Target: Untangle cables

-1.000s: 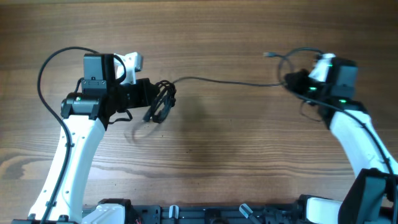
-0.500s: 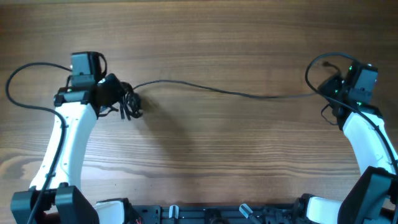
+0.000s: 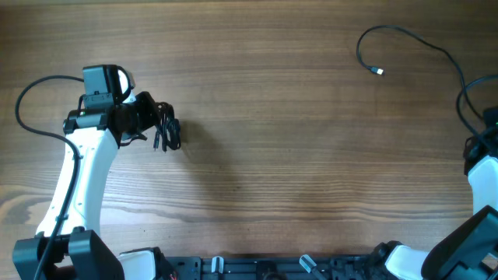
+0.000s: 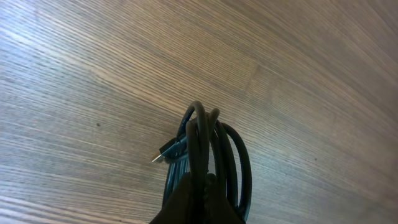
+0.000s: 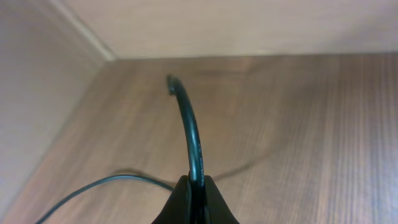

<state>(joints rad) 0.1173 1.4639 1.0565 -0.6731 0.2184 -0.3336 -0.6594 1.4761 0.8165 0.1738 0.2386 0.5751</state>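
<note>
Wooden table (image 3: 272, 109) | left fingers (image 4: 191, 198) clamped on cable coil (image 4: 199, 134) | right fingers (image 5: 185, 198) clamped on loose cable (image 5: 190, 127)

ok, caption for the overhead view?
Left gripper holds the cable bundle; one separate cable curves toward the right arm.

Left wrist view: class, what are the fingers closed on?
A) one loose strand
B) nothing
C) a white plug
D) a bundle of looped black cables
D: the left fingers are shut on the cable bundle, with several black loops pinched together between them.
</note>
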